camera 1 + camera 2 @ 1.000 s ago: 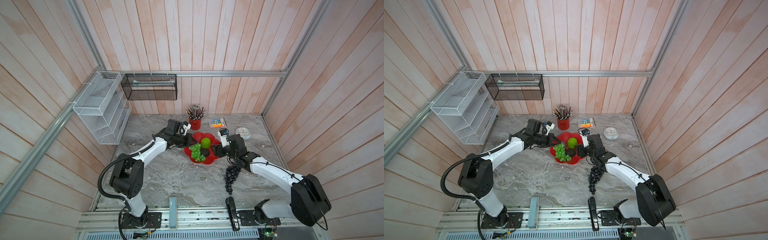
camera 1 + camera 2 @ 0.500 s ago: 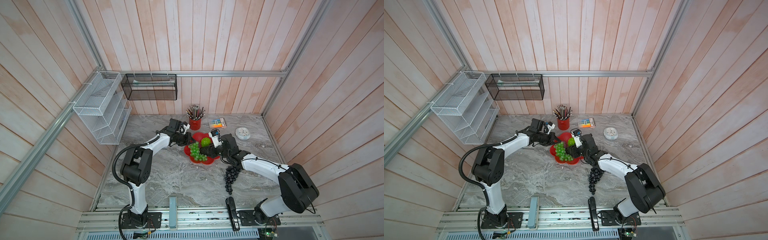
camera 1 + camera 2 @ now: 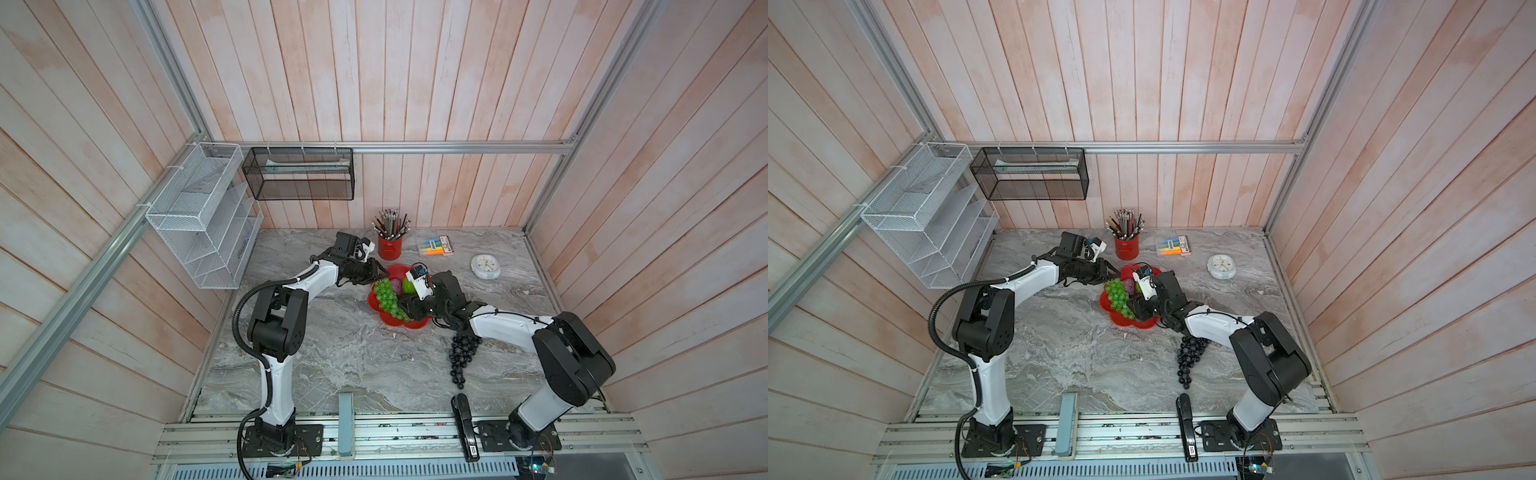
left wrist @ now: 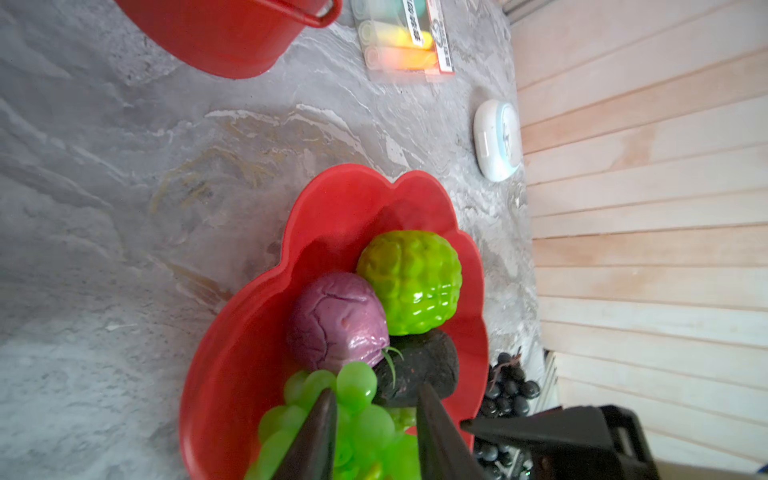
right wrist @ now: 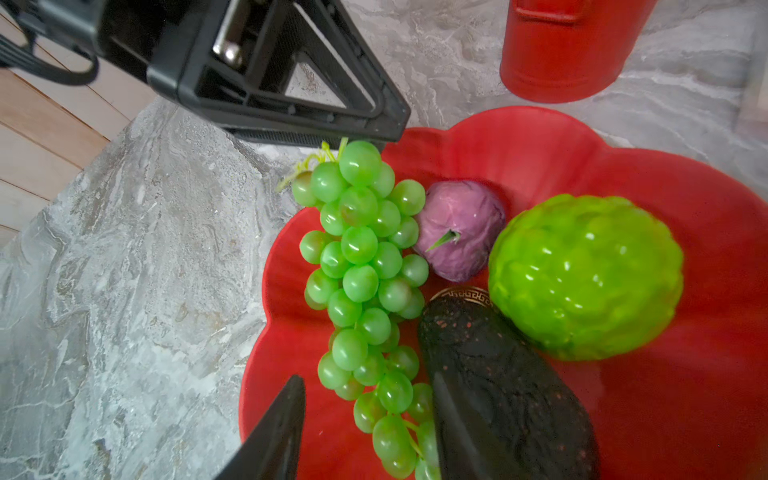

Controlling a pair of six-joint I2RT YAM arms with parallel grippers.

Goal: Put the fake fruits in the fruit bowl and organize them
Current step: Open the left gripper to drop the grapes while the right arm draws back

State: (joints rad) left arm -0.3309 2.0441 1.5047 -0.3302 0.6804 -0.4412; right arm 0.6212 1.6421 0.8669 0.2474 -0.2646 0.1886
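Marbled tabletop (image 3: 332, 353): left gripper (image 4: 376, 388) and right gripper (image 5: 368, 376) stood parted; the right needed gentle closure on the green grape bunch (image 3: 388, 297), 9 o'clock in the fruit bowl (image 3: 409, 324).

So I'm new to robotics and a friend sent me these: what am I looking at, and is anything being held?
Two white-and-black robot arms stand at a grey marble table, each ending in a two-fingered gripper. Two pictures look down from overhead; the other two come from wrist cameras. In the scalloped glossy red bowl lie a green plastic grape bunch, a small purple ball, a bumpy lime-green ball and a dark rough oval. A purple-black grape bunch lies on the table outside the bowl. The left gripper is open at the green bunch's stem end; the right gripper is open, its jaws astride the other end. Nothing looks held.
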